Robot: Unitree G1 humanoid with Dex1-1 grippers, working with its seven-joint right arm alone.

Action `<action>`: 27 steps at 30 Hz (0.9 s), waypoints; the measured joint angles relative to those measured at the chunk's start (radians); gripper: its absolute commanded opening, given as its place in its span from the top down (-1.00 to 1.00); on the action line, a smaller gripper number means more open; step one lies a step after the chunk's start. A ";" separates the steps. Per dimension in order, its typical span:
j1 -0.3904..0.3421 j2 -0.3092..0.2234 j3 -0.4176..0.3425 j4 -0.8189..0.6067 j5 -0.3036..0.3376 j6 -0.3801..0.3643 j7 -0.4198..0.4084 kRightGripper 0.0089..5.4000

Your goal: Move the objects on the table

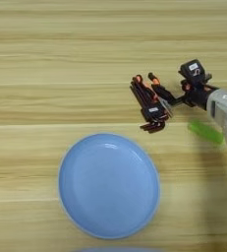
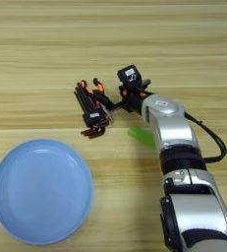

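A large round light-blue plate (image 1: 109, 185) lies on the wooden table (image 1: 46, 74) at the lower middle. Up and to its right are the black and orange fingers of my open right gripper. The black gripper (image 1: 148, 101) has a white label and orange tips. Dark fingertips stick out at the gripper's lower end. My right gripper (image 1: 176, 101) reaches in from the right. Its black wrist block (image 1: 193, 71) stands above the fingers. The silver forearm (image 2: 166, 120) runs down to the bottom right.
A small green shape (image 1: 206, 133) lies on the table just under my forearm, right of the gripper's fingers. A black cable (image 2: 213, 138) loops out on the right side of the arm. Bare wooden planks stretch across the top and left.
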 measured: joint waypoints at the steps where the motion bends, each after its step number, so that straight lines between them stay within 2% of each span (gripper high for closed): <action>1: -0.009 0.002 0.000 0.020 -0.005 0.008 -0.018 -0.99; 11: -0.038 0.019 0.005 0.095 -0.037 0.014 -0.066 -0.99; 27: -0.053 0.027 0.011 0.112 -0.057 0.070 -0.084 -0.99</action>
